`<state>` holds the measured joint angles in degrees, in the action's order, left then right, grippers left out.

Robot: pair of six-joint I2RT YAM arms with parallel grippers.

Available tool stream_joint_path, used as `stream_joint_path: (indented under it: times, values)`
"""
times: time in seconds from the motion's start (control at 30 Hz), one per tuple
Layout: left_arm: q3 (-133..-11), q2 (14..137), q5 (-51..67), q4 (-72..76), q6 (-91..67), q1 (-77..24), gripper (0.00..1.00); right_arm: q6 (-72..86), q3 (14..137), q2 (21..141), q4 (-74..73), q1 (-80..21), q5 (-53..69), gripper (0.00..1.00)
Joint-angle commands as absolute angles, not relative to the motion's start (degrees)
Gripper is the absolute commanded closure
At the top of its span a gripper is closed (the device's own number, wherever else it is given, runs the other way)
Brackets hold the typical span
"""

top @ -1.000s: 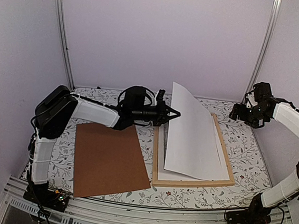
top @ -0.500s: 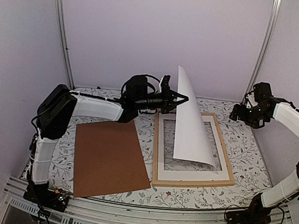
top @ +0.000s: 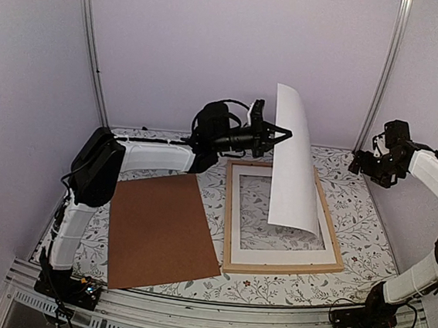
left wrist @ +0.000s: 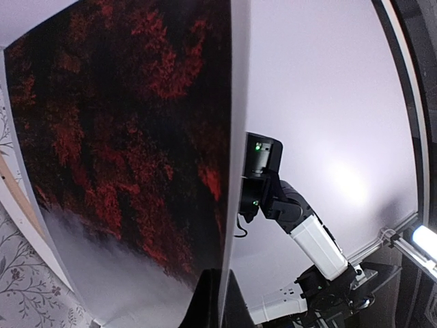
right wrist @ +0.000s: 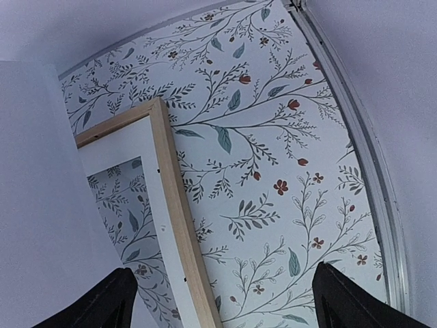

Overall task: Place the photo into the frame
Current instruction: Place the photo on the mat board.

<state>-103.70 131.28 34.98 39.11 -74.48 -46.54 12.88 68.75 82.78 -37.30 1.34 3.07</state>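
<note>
My left gripper is shut on the left edge of the photo and holds it upright, white back to the camera. Its lower edge hangs in the air above the frame. The left wrist view shows the photo's dark red print fading to grey, pinched between my fingertips. The light wood frame lies flat on the table with the mat inside it. My right gripper is open and empty, raised at the far right, its fingers to the right of the frame.
A brown backing board lies flat left of the frame. The floral tablecloth covers the table. Metal posts and white walls close in the back and sides.
My left gripper has lifted the photo higher and carried it right, from lying slanted over the frame to standing nearly upright. The mat window is uncovered. The right gripper shifted slightly right.
</note>
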Motion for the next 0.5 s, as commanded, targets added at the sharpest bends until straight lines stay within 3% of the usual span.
stream_joint_path:
  times: [0.0,0.47]
  values:
    - [-106.8,132.7,37.2,42.4,-76.4,-48.0,1.0,13.3,70.1,80.0,-37.5,2.8,2.7,0.07]
    - [-94.9,135.6,29.7,46.3,-81.1,-46.8,1.0,13.3,69.0,79.9,-37.0,3.3,3.8,0.07]
